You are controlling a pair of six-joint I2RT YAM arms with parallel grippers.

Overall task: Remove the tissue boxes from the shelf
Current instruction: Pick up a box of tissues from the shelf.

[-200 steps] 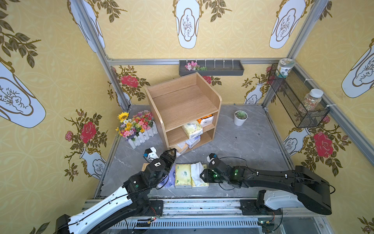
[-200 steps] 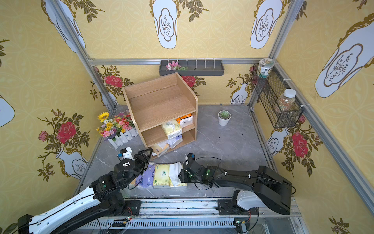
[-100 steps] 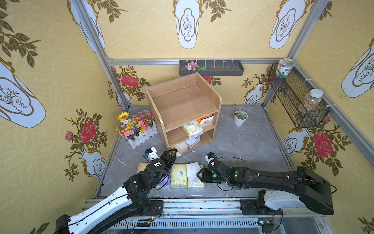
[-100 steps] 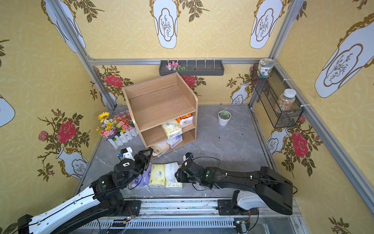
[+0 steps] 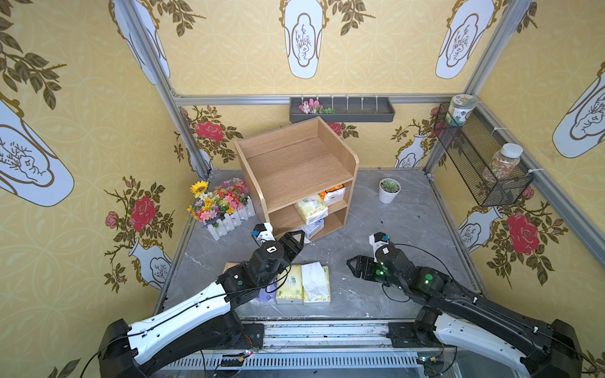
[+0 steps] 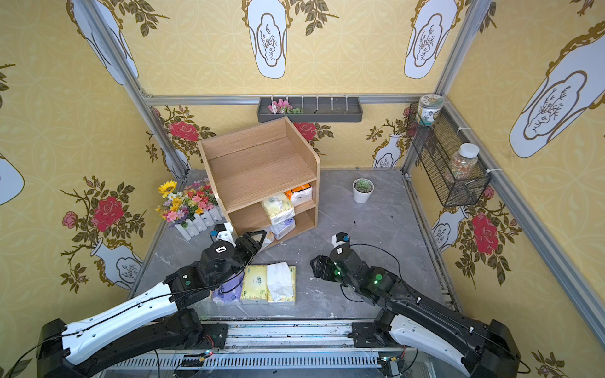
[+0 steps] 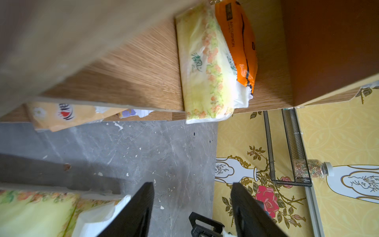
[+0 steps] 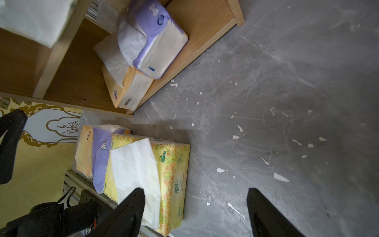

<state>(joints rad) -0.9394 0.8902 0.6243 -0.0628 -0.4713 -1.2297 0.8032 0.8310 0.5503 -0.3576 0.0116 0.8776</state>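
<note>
Four packs (image 5: 302,283) lie flat at the table's (image 5: 402,229) front edge, side by side and touching, long axes running front to back. Four more sit in the shelf (image 5: 294,170), which stands toward the back left corner with its open front turned to the front right.

On the middle tier a yellow pack (image 5: 311,207) points lengthways out of the opening, its end overhanging the lip. An orange pack (image 5: 332,193) leans against its side. On the bottom tier a lavender pack (image 8: 151,41) lies tilted on a tan pack (image 8: 129,90), and both reach the lip.

The left gripper (image 5: 296,238) hangs before the shelf at about middle-tier height, fingers apart and empty. The right gripper (image 5: 351,265) points at the row from its right, near but not touching, fingers wide apart and empty.

Bare grey table runs from the shelf's front to the right edge, with a pot (image 5: 389,189) near the back.
</note>
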